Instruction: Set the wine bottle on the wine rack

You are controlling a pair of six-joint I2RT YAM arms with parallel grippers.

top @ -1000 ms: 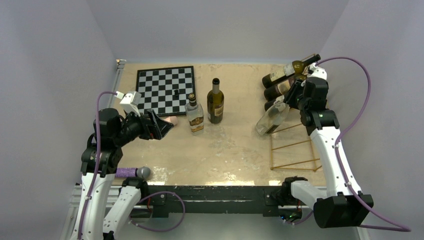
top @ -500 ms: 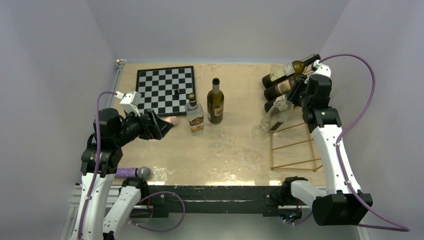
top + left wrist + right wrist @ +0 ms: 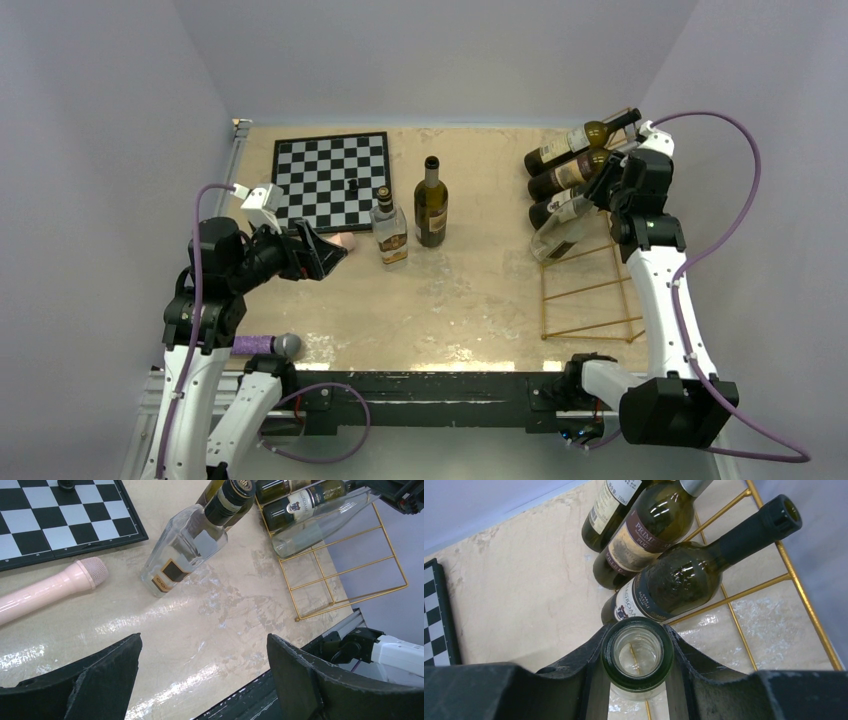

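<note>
The gold wire wine rack (image 3: 592, 290) lies at the right of the table, also in the left wrist view (image 3: 350, 570) and the right wrist view (image 3: 769, 582). Three dark wine bottles (image 3: 575, 170) lie on its far end. My right gripper (image 3: 600, 195) is shut on the neck of a clear empty wine bottle (image 3: 560, 236), whose mouth shows at the lower middle of the right wrist view (image 3: 637, 652). The bottle lies slanted over the rack just below the third dark bottle (image 3: 684, 582). My left gripper (image 3: 335, 248) is open and empty above the table at the left.
A chessboard (image 3: 330, 180) lies at the back left. A clear square liquor bottle (image 3: 390, 232) and a dark upright wine bottle (image 3: 431, 203) stand mid-table. A pink microphone (image 3: 50, 587) lies by the chessboard. A purple-handled microphone (image 3: 265, 345) lies near the front edge.
My right gripper has carried the clear bottle right and toward the back, bringing it over the rack beside the dark bottles. The left arm has not moved.
</note>
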